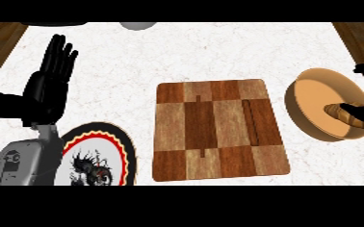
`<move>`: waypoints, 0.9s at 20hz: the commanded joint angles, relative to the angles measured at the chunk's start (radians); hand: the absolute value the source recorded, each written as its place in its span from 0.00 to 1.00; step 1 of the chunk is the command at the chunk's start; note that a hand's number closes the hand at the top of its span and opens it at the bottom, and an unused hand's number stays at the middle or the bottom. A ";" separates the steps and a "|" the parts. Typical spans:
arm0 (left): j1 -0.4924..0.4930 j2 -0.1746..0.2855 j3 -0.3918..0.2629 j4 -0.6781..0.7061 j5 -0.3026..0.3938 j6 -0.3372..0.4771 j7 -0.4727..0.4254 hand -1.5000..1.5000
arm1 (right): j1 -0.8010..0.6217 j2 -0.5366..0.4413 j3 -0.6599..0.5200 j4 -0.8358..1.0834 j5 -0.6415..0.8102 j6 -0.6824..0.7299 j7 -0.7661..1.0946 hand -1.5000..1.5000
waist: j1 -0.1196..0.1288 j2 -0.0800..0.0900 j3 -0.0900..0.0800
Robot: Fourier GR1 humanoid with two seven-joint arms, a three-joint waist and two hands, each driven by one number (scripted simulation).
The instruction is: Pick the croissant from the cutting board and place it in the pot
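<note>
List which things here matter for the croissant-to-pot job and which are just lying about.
Job:
- croissant, lying in the pot
- pot, at the right
- cutting board, nothing on it

Lying about:
- patterned plate, lower left
- grey round object, top edge
- left hand, open, resting at the left, holding nothing

- Cut by right edge: pot [302, 105], croissant [345, 114] inside it.
- Barely showing at right edge: right hand [359, 69].
- Partly hidden under left forearm [25, 161], clipped below: plate [117, 142].
- Clipped at top: grey round thing [138, 25].
</note>
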 commanded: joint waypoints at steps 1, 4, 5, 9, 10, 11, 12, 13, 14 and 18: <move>0.012 0.006 0.009 0.008 0.012 -0.025 -0.011 0.50 | -0.058 0.007 0.025 0.105 -0.041 -0.037 -0.079 0.00 | 0.001 0.000 0.000; -0.029 -0.008 -0.011 -0.001 -0.018 0.017 0.032 0.50 | -0.092 0.007 -0.017 0.046 -0.135 0.006 -0.079 0.00 | -0.005 -0.001 0.000; -0.001 -0.008 0.001 0.004 -0.006 0.003 -0.004 0.50 | -0.081 0.050 -0.041 0.060 -0.162 -0.051 -0.124 0.00 | -0.003 -0.001 0.000; 0.039 -0.009 -0.013 -0.048 -0.011 -0.002 0.014 0.50 | -0.111 0.047 -0.129 -0.022 -0.300 0.039 0.018 0.00 | -0.006 -0.005 0.000; 0.000 -0.034 -0.016 0.055 -0.034 0.015 -0.048 0.50 | -0.127 0.080 -0.145 -0.006 -0.316 0.010 0.045 0.00 | -0.014 -0.001 -0.001; -0.017 -0.011 -0.001 0.036 -0.019 0.004 -0.015 0.50 | -0.124 0.079 -0.167 -0.011 -0.348 0.026 0.074 0.00 | -0.013 -0.003 -0.001; 0.055 -0.007 0.000 -0.026 0.010 -0.027 -0.018 0.50 | -0.118 0.066 -0.211 -0.024 -0.395 0.046 0.094 0.00 | -0.009 -0.006 -0.001; 0.049 -0.018 0.005 0.027 -0.015 -0.007 -0.063 0.50 | -0.148 0.037 -0.249 -0.012 -0.439 0.066 0.124 0.00 | -0.014 -0.004 -0.001; 0.025 -0.007 0.015 -0.010 0.011 -0.015 -0.021 0.50 | -0.158 0.031 -0.249 0.011 -0.452 0.054 0.120 0.00 | -0.007 -0.003 0.000; -0.004 0.004 0.019 0.027 -0.002 -0.014 -0.010 0.50 | -0.113 -0.010 -0.332 0.044 -0.548 0.044 0.061 0.00 | -0.011 -0.002 0.000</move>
